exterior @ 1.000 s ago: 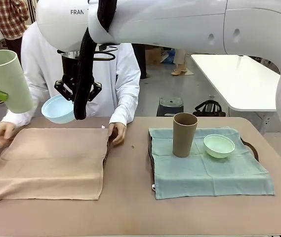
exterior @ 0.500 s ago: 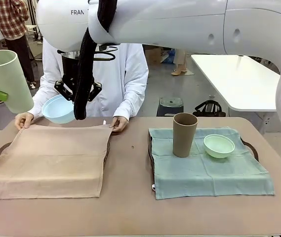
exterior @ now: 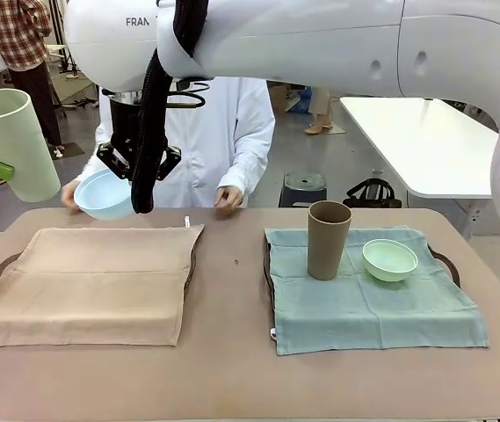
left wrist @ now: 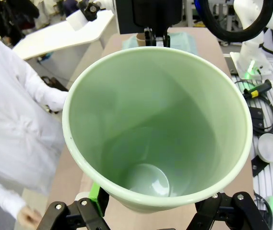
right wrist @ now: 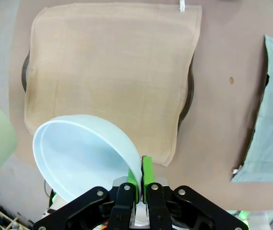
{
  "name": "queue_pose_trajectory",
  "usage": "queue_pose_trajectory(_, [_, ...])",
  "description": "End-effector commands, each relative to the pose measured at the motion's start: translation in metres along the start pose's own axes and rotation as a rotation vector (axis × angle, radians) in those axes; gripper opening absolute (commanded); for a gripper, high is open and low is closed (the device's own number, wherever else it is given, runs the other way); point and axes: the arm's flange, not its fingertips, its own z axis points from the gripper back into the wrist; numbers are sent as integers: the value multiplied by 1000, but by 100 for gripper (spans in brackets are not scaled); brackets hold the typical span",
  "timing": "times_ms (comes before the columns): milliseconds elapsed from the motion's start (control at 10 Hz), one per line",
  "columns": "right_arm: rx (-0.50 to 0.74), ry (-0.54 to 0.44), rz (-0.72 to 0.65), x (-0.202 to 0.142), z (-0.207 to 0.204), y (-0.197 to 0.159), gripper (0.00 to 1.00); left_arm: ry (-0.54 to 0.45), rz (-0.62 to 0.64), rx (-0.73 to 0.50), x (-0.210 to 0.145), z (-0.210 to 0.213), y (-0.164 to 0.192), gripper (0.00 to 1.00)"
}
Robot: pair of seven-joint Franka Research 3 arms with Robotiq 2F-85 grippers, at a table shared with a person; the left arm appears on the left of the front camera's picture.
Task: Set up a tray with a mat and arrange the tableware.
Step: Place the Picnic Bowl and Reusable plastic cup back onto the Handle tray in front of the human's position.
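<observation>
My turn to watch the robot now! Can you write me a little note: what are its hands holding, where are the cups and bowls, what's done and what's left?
Left gripper: holds the pale green tumbler in the air, at the left.
Right gripper: shut on the light blue bowl's rim, above the beige mat's far edge.
Done: the brown tumbler and the mint green bowl stand on the teal mat; the beige mat is spread on the left tray.
Left: set the held tumbler and bowl on the beige mat.
The person's hands are at the far edge.

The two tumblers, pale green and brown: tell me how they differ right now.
The pale green tumbler is held in the air, tilted, by the left gripper; the brown tumbler stands upright on the green mat. The pale green one hangs at the table's left edge; the brown one sits right of centre. Both are tall, handleless and empty.
</observation>
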Motion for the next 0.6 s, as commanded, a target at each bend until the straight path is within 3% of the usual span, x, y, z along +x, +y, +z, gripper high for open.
queue_pose_trajectory(0, [0, 0, 1, 0, 4, 1, 0, -3, -11, -5, 4, 3, -1, 0])
queue_pose_trajectory(500, [0, 0, 1, 0, 4, 1, 0, -3, -11, -5, 4, 3, -1, 0])
